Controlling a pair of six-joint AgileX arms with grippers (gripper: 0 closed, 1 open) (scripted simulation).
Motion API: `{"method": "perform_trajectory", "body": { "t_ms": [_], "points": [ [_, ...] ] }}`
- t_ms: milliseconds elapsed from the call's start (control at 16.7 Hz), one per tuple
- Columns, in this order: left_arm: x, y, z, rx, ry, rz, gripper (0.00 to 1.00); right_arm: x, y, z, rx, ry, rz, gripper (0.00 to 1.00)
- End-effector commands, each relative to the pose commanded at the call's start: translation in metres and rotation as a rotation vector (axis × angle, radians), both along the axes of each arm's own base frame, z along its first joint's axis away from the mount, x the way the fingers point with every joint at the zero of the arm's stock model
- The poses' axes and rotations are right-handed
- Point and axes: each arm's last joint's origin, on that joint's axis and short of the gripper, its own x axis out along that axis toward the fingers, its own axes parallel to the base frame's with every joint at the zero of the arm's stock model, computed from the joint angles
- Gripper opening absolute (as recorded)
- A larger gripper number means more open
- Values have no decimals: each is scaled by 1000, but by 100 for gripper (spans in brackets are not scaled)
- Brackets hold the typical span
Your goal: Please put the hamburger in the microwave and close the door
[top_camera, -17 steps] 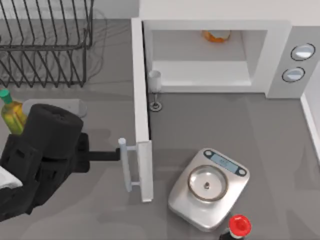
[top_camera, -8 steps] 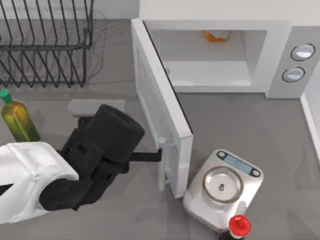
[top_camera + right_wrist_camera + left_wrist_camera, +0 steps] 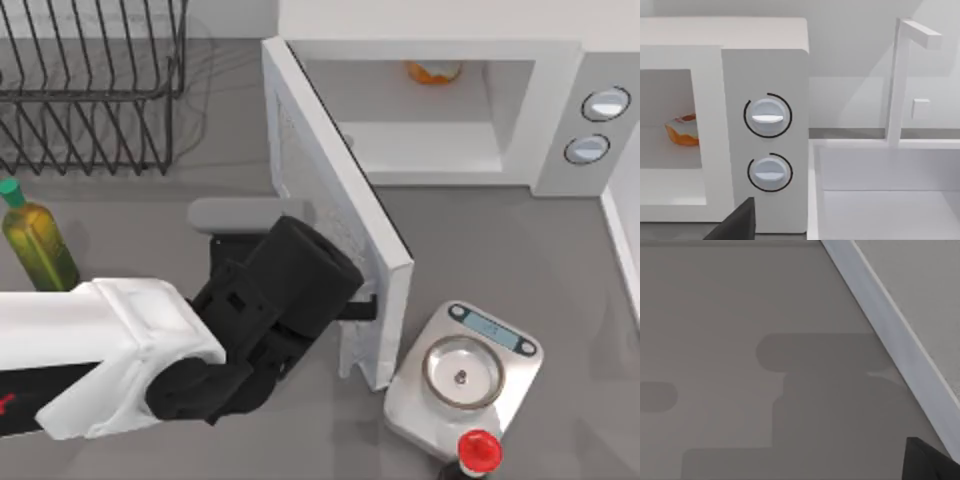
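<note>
The white microwave (image 3: pixel 560 120) stands at the back of the table with its door (image 3: pixel 335 190) swung about halfway across the opening. The hamburger (image 3: pixel 433 70), an orange-tan bun, sits deep inside on the pale floor; it also appears in the right wrist view as the hamburger (image 3: pixel 682 131), beside the knob panel (image 3: pixel 767 145). My left gripper (image 3: pixel 370 308) presses against the door's outer face near its free end, by the pale handle (image 3: pixel 350 355). The left wrist view has the door's lower edge (image 3: pixel 890 325) over grey table. A dark part of my right gripper (image 3: pixel 735 225) shows facing the microwave's front.
A silver kitchen scale (image 3: pixel 465 375) lies against the door's free edge, with a red-capped bottle (image 3: pixel 478 452) just in front of it. A wire dish rack (image 3: pixel 90 90) fills the back left, an oil bottle (image 3: pixel 30 240) stands left, and a white sink (image 3: pixel 890 200) lies right.
The door has swung from wide open toward the opening as my left arm moved right against it. The door's free edge has shoved the scale to the right.
</note>
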Motion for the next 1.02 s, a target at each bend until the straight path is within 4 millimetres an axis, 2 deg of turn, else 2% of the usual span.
{"method": "perform_trajectory", "body": {
  "t_ms": [120,240,540,660,780,1020],
  "points": [
    [0,0,0,-2,1,2,0,0,0,0,0,0,0,100],
    [-2,-11,-1,5,7,4,0,0,0,0,0,0,0,100],
    [6,-71,5,-13,-3,2,0,0,0,0,0,0,0,100],
    [3,-90,3,-11,-2,2,0,0,0,0,0,0,0,100],
    [-2,-98,0,-3,0,2,0,0,0,0,0,0,0,100],
    [0,-98,1,-8,0,4,0,0,0,0,0,0,0,100]
  ]
}}
